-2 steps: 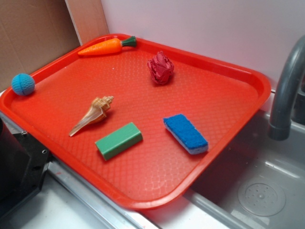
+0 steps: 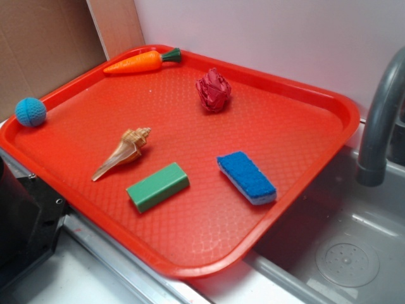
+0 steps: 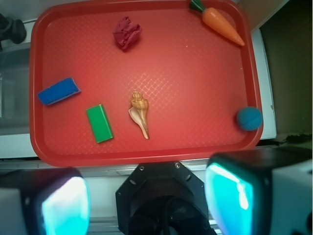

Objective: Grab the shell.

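The shell (image 2: 127,151) is laid flat on the red tray (image 2: 190,266), left of centre, just beside the green block (image 2: 157,186) but not touching it. In the exterior view its long axis is run diagonally: knobbly head far-right, thin tip aimed near-left. The gripper (image 3: 146,200) is held wide open near the tray's edge, nothing between its fingers (image 3: 66,205), well apart from the shell.
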Tool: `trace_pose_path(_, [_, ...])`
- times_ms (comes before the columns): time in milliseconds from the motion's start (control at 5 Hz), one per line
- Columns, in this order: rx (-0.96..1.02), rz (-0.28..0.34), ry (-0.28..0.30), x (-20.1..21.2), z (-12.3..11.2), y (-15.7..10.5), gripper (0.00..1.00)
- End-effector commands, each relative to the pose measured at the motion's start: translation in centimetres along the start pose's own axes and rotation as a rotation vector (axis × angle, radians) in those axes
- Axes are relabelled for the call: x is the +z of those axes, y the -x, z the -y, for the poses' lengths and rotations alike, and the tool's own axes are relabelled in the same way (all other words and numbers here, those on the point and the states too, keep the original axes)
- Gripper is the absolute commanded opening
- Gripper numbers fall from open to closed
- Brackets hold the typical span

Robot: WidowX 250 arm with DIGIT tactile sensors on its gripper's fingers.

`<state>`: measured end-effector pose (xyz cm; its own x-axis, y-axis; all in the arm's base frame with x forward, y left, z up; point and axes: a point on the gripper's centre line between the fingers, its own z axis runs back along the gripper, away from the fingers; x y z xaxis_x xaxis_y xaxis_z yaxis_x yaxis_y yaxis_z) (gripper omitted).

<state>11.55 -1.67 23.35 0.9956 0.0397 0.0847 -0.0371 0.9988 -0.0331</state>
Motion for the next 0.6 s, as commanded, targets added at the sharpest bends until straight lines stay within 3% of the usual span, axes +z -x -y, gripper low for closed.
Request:
trace_pose_path(0, [0.220, 0.119, 0.049, -7.5, -1.4, -4.8, 1.00])
trace_pose_path(200, [0.321, 0.121, 0.020, -10.7, -1.6, -6.0, 1.00])
trace_pose_path(400, [0.364, 0.011, -0.006, -13.8, -1.0, -7.2, 1.00])
